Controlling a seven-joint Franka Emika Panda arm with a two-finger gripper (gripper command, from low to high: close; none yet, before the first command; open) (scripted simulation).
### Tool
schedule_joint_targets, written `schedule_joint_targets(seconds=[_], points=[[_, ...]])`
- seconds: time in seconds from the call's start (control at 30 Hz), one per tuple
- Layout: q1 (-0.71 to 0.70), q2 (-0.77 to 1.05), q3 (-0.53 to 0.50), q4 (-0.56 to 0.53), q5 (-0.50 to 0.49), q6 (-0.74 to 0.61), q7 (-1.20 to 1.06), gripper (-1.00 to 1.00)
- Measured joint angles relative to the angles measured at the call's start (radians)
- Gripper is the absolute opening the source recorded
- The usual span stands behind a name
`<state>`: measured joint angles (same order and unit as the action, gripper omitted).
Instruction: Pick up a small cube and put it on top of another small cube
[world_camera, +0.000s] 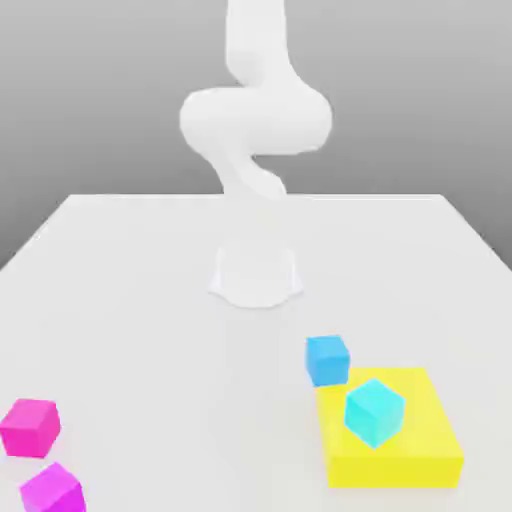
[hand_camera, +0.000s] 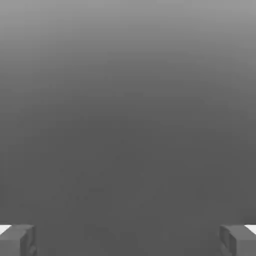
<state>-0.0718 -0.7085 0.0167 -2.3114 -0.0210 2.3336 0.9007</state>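
The small hot-pink cube (world_camera: 30, 427) rests on the white table (world_camera: 130, 290) near the front, at the exterior view's left. Just in front of it lies a more violet-magenta cube (world_camera: 52, 490) of the same size. A blue cube (world_camera: 327, 359) sits at the front right, and a cyan cube (world_camera: 374, 411) lies on a flat yellow block (world_camera: 420, 450) beside it. In the hand view my gripper (hand_camera: 128, 241) is open, its grey fingertips (hand_camera: 17, 240) far apart with nothing between them, facing plain grey background. My white arm (world_camera: 255, 120) rises from its base, well away from the cubes.
The arm's round base (world_camera: 255, 275) stands mid-table behind the cubes. The yellow block with the cyan cube takes up the front right corner. The table's front edge lies close to the magenta cube.
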Motion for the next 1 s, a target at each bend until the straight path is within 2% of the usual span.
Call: schedule_joint_targets(seconds=[0.3, 0.57, 0.8, 0.9, 1.0], points=[[-0.228, 0.334, 0.023, -0.041, -0.084, 0.121, 0.372, 0.00], [-0.368, 0.624, -0.031, -0.078, -0.116, 0.228, 0.666, 0.00], [-0.467, 0.871, -0.076, -0.112, -0.023, 0.328, 0.838, 0.00], [-0.502, 0.976, -0.080, -0.120, 0.051, 0.378, 0.870, 0.00], [-0.519, 1.084, -0.067, -0.104, 0.077, 0.459, 0.866, 0.00]])
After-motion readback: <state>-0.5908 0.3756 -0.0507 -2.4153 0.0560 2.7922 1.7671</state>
